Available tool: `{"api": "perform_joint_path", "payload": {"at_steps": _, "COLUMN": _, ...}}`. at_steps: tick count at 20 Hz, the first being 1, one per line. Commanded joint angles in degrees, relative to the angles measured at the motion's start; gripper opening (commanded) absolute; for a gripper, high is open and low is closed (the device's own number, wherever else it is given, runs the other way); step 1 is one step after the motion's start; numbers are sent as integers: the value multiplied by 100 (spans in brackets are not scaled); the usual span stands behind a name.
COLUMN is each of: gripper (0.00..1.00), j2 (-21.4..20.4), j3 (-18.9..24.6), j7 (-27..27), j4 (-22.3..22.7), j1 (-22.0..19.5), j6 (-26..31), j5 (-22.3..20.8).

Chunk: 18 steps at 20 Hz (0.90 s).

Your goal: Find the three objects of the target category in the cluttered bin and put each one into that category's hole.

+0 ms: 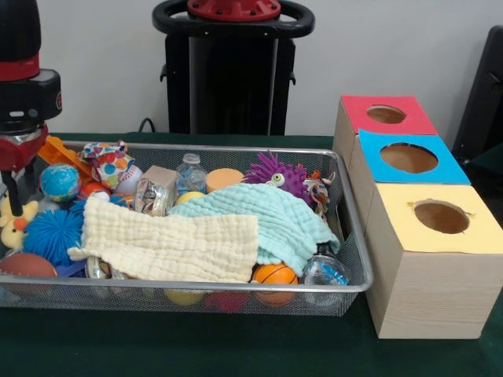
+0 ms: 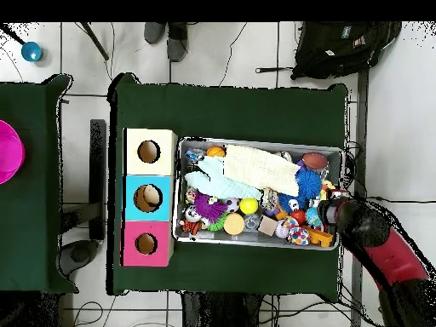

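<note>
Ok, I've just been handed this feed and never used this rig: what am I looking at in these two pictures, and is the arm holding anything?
The machine is one red and black arm. One picture faces it across the table; the other looks straight down.

On the green table sits a wire bin crammed with toys: a cream cloth, a mint cloth, a purple spiky toy, a spiky blue ball, a small basketball.

Beside the bin stand three wooden boxes with round holes: red, blue, yellow.

The arm hangs over one end of the bin. Its gripper is open and holds nothing.
</note>
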Motion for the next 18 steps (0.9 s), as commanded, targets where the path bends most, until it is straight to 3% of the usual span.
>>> {"api": "perform_joint_path", "payload": {"at_steps": 1, "gripper": 100, "j2": 340, "j3": 399, "j7": -170, "j4": -298, "j1": -39, "j6": -3, "j5": -271}}
{"api": "perform_joint_path", "payload": {"at_steps": 18, "gripper": 100, "j2": 457, "j3": 450, "j7": -431, "j4": -609, "j1": -246, "j6": 175, "j5": -395}}
